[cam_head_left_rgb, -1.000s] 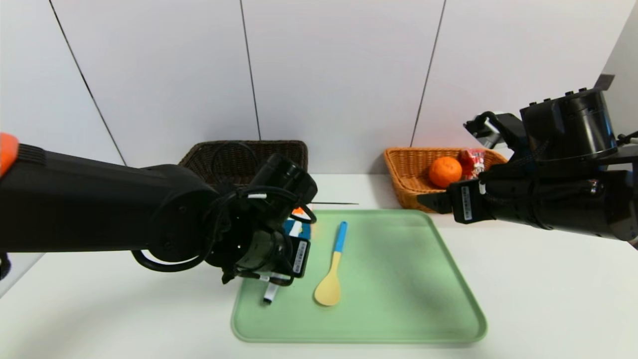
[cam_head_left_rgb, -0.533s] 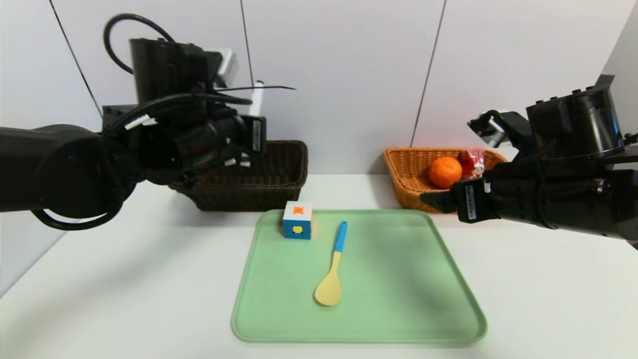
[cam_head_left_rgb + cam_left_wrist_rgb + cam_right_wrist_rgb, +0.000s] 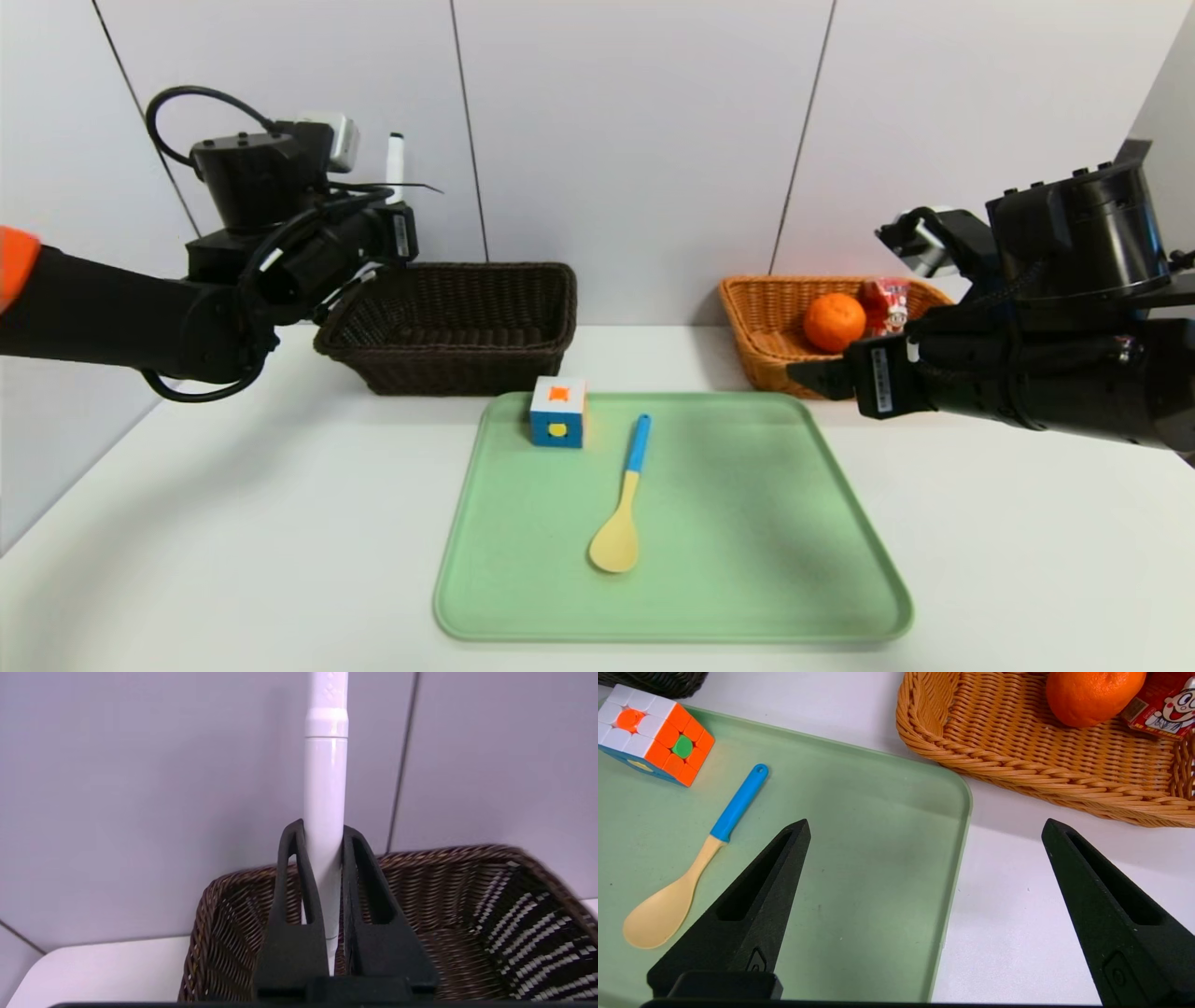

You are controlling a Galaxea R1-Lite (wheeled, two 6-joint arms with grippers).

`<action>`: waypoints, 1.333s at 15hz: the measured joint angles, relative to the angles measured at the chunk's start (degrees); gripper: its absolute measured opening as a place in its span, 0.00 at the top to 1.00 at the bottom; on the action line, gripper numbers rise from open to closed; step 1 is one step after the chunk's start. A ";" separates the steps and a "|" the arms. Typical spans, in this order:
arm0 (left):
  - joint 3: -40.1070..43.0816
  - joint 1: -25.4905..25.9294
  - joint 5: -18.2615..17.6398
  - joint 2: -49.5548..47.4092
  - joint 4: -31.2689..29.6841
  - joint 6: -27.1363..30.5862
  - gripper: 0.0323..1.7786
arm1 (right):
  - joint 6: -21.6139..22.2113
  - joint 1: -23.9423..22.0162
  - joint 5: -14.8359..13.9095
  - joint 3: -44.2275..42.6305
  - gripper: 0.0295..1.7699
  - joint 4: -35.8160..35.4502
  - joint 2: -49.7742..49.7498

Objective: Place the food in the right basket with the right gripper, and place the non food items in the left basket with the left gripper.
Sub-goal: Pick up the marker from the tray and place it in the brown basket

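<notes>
Head view puts the left gripper (image 3: 392, 210) above and just outside the left end of the dark basket (image 3: 448, 327), clamped on the marker (image 3: 395, 166), which stands upright out of the fingers. Left wrist view confirms it: both black fingers (image 3: 294, 882) press the white barrel (image 3: 325, 788) low down, with the dark basket's open interior (image 3: 467, 914) ahead and below.

The step in hand looks like the drop. To do it well, the grip should first travel further over the dark basket, toward its middle, since the marker now hangs near the rim rather than over the floor. Lowering before letting go would help, because a tall, round barrel released from height may bounce or roll out over the low wall. Tilting it toward lying flat would settle it more quietly.

Between the dark basket and the tan basket (image 3: 775, 327), nearer the camera, lies the green tray (image 3: 747, 560), bearing the cube (image 3: 558, 412) and the spoon (image 3: 624, 499); both remain for the left arm. The orange (image 3: 834, 321) and the red carton (image 3: 887, 306) already sit in the tan basket. Just beside that basket the right gripper (image 3: 924, 830) hangs idle, fingers wide apart and holding nothing.
</notes>
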 joint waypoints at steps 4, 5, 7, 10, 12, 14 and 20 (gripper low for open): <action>0.02 0.77 0.13 3.47 0.66 -1.60 0.93 | 0.00 -0.05 0.00 0.33 0.03 -0.05 -0.09; 0.02 0.83 0.22 4.00 0.96 -1.55 0.93 | 0.01 -0.02 0.00 0.56 0.03 -0.05 -0.16; 0.02 0.83 0.39 4.99 0.96 -1.54 0.93 | 0.00 -0.02 0.04 1.24 0.03 -0.02 -0.41; -0.11 0.82 0.55 5.86 0.96 -1.55 0.93 | 0.00 -0.02 0.02 1.93 0.03 -0.02 -0.99; -0.13 0.74 0.66 6.12 1.02 -1.51 0.93 | -0.05 -0.02 0.02 2.15 0.03 -0.05 -1.38; -0.09 0.77 0.72 6.23 1.12 -1.54 0.93 | 0.00 -0.02 0.02 2.27 0.03 -0.02 -1.62; 0.33 0.74 2.62 6.36 1.13 -1.79 0.63 | 0.00 -0.02 0.02 2.95 0.03 -0.02 -2.27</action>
